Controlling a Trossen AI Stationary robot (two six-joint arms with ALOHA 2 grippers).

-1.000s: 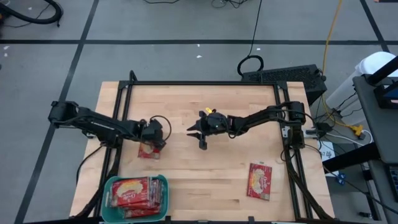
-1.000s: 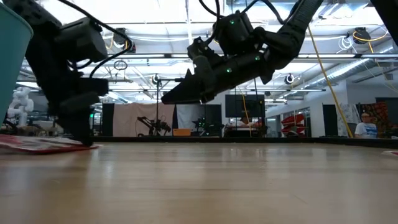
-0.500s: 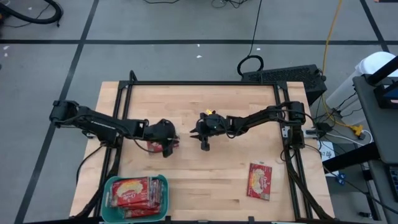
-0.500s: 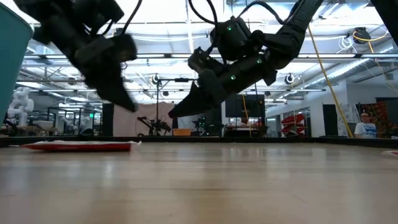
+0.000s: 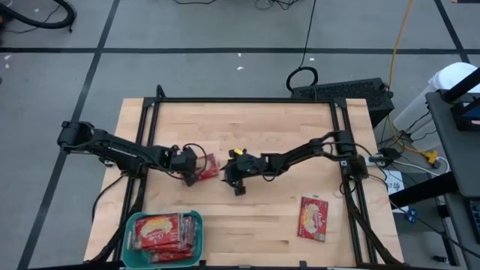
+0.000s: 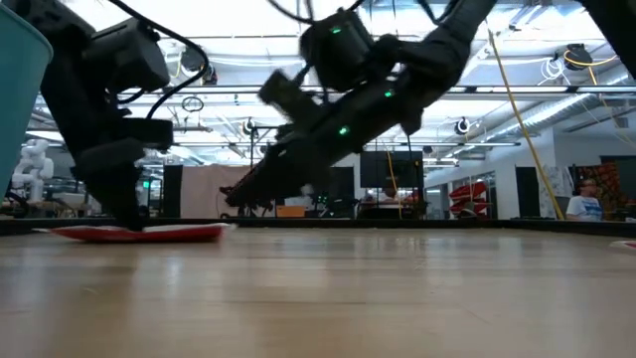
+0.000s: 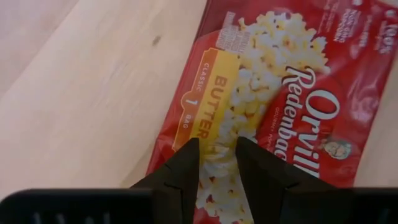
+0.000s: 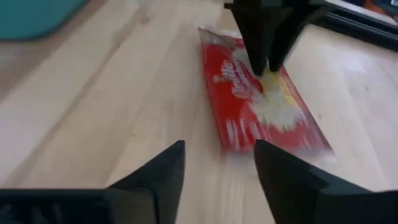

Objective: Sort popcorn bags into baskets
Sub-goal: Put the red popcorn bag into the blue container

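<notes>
One red popcorn bag point(image 5: 207, 166) point(image 6: 174, 234) point(image 7: 280, 93) point(image 8: 261, 106) lies flat on the table left of centre. My left gripper point(image 5: 195, 171) point(image 6: 124, 221) point(image 7: 217, 146) stands on it, pointing down, its fingers almost together. My right gripper point(image 5: 234, 184) point(image 6: 238, 194) point(image 8: 219, 155) hovers open just right of that bag and points at it without touching. The teal basket point(image 5: 201, 225) point(image 6: 18, 60) sits at the near-left edge and holds several bags. Another bag point(image 5: 313, 218) lies flat at the near right. My left gripper presses its fingertips point(image 7: 186, 155) down on the yellow popcorn picture point(image 7: 217, 124), toward one end of the bag. The fingers come from above and point down, as the right wrist view also shows point(image 8: 268, 62). The bag stays flat on the wood.
A black frame point(image 5: 240, 100) runs along the table's far edge and down both sides. Bare wood stretches between the two loose bags and across the far half. Beyond the table, the low view shows a workshop and a person point(image 6: 586, 204) far off.
The bag slid along the table toward the right and turned a little. My left gripper went with it, rose off it midway, then came down on it again. My right gripper moved left, nearer and lower, toward the bag.
</notes>
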